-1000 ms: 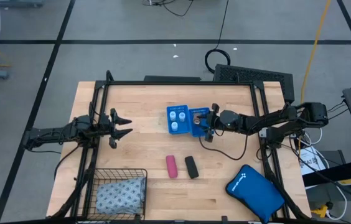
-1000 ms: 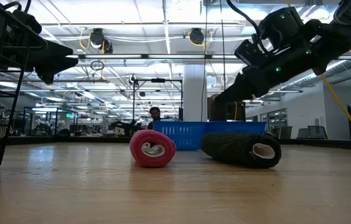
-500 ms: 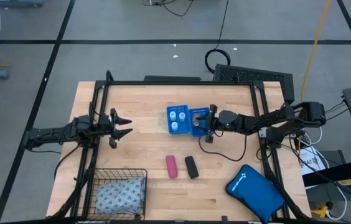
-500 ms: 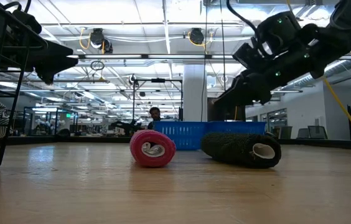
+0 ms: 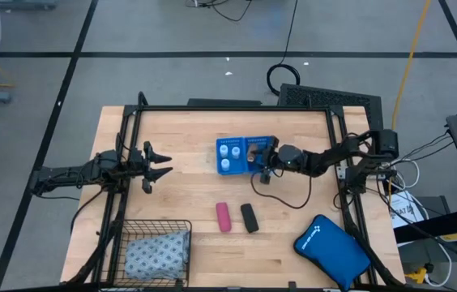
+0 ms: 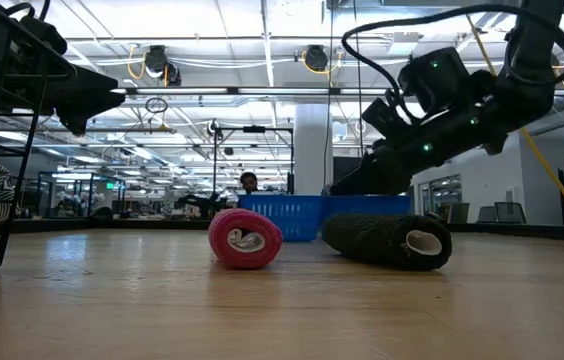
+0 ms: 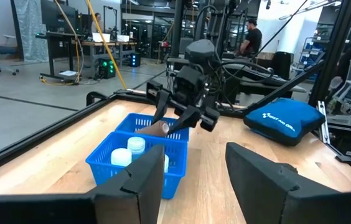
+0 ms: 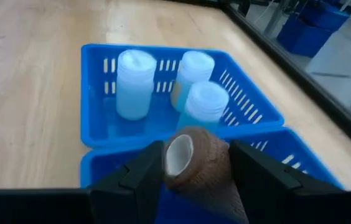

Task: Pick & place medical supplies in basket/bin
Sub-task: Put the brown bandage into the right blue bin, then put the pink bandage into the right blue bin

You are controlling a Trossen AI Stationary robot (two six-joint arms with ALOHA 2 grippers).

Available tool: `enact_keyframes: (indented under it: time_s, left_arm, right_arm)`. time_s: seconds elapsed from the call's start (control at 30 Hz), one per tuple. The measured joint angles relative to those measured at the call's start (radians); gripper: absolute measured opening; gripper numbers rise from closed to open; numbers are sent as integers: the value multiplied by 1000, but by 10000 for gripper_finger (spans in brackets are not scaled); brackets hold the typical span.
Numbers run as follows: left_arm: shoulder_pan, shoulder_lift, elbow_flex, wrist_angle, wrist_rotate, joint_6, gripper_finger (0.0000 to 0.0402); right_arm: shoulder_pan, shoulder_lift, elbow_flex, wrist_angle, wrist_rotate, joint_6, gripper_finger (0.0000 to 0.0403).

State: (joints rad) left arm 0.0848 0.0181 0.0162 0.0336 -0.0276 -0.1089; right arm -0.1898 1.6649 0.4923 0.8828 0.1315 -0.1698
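My right gripper [image 5: 261,162] is shut on the brown roll [image 8: 195,163], low over the blue tray's [image 5: 245,144] free compartment. Three white vials [image 8: 182,84] stand in the tray's other compartment. The pink roll [image 5: 223,216] and the black roll [image 5: 249,217] lie on their sides on the table, near of the tray. The grey-blue dotted pack [image 5: 157,253] lies inside the black wire basket [image 5: 123,243] at the near left corner. My left gripper [image 5: 157,164] hovers open at the table's left side. My right gripper pinches the brown roll's side [image 8: 216,168] between its two fingers [image 8: 143,177], coming from the table's right and slanting down. The roll lies across the fingers, its open white core end [image 8: 178,154] pointing toward the table's near side. It hangs just over the tray's compartment [image 7: 158,129]; whether it touches the tray I cannot tell.
A large bright-blue zip pouch [image 5: 332,247] lies at the table's near right corner. A black frame rail [image 5: 237,108] runs along the far edge and down both sides. Bare wood lies between the left gripper and the tray.
My right gripper, still shut on the brown roll, has moved a little toward the table's left and down, tipping lower over the blue tray. The tray has shifted a little toward the table's left; everything else has kept still.
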Motion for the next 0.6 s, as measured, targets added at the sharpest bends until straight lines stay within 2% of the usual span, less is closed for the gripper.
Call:
enact_keyframes:
  time_s: [0.4, 0.6]
  left_arm:
    - [0, 0, 0, -2, 0, 0, 208]
    - [0, 0, 0, -2, 0, 0, 204]
  right_arm:
    - [1, -56, -2, -16, -2, 80, 171]
    - [2, -125, -2, -14, -5, 156, 172]
